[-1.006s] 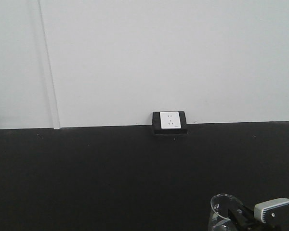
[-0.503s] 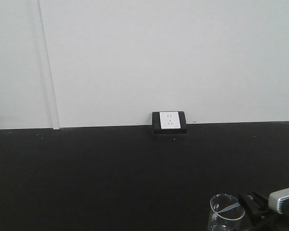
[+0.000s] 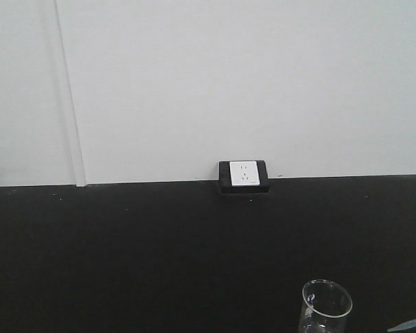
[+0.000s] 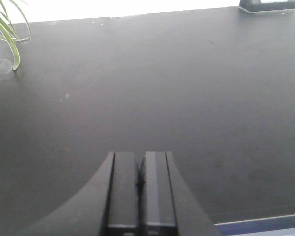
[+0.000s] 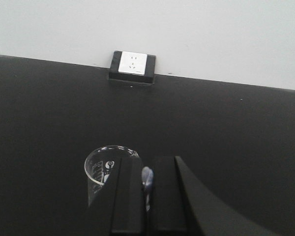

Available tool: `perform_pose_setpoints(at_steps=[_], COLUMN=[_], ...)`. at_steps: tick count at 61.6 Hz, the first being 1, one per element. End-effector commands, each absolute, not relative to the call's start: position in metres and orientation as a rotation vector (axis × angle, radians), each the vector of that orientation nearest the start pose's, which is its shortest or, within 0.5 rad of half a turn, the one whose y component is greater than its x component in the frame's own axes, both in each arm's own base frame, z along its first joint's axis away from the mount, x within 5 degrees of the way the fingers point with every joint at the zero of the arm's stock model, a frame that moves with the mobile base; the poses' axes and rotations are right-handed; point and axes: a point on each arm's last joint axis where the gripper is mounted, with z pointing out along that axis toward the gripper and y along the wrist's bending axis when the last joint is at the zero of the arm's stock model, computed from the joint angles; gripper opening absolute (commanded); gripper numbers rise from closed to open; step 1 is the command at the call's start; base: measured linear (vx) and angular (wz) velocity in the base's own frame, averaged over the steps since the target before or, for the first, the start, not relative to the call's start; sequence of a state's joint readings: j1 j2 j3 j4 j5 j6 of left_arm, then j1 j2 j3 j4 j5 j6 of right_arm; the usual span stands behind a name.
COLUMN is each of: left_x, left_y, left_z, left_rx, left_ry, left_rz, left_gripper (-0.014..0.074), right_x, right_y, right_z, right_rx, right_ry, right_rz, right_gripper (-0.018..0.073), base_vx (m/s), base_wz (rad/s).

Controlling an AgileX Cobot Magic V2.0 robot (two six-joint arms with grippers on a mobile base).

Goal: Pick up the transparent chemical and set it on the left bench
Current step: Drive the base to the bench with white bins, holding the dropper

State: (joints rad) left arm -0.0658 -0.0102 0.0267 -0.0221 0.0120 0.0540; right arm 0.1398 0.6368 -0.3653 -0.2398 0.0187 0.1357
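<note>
On the black worktop [image 3: 125, 263], the beaker [image 5: 101, 169] stands upright at 10 o'clock of the right gripper [image 5: 147, 189], outside its closed jaws, just beside one finger. Socket box [image 5: 132, 63] at 12 o'clock. Left gripper [image 4: 139, 184] jaws closed together.

The left pincer [image 4: 139, 169] has its two black fingers pressed flat together and holds nothing, pointing forward and tilted slightly downward. The right pincer [image 5: 148, 172] points the same way, its fingers drawn almost together with only a thin slit between them, where a pale bluish spot shows.
</note>
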Motion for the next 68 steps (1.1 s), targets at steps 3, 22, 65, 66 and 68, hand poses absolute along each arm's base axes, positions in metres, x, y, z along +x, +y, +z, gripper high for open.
perform_pose_setpoints(at_steps=[3,22,65,66,68], left_x=[0.055,0.055,0.055,0.055,0.055], left_y=[-0.0036,-0.0036,-0.0036,-0.0036,-0.0036], left_z=[0.2063,0.2063,0.2063,0.2063,0.2063], left_rx=[0.064,0.064,0.064,0.064,0.064], left_ry=[1.429,1.429,1.429,1.429,1.429], left_rz=[-0.035,-0.035,-0.035,-0.035,-0.035], left_gripper=[-0.0003,-0.0003,-0.0003,-0.0003,-0.0003], right_x=[0.1241,0.1195,0.1195,0.1195,0.1195], right_y=[0.0177,0.0163,0.0163,0.0163,0.0163], right_z=[0.3009,0.3009,0.3009,0.3009,0.3009], right_rx=[-0.213,-0.206,-0.206,-0.206,-0.206], right_ry=[1.624,1.634,1.634,1.634,1.634], right_rz=[0.02,0.015,0.015,0.015,0.015], right_gripper=[-0.0004,-0.0004,-0.0004,-0.0004,-0.0004], base_vx=[0.0,0.0,-0.03,-0.15,-0.15], base_wz=[0.0,0.0,0.01,0.01,0.01])
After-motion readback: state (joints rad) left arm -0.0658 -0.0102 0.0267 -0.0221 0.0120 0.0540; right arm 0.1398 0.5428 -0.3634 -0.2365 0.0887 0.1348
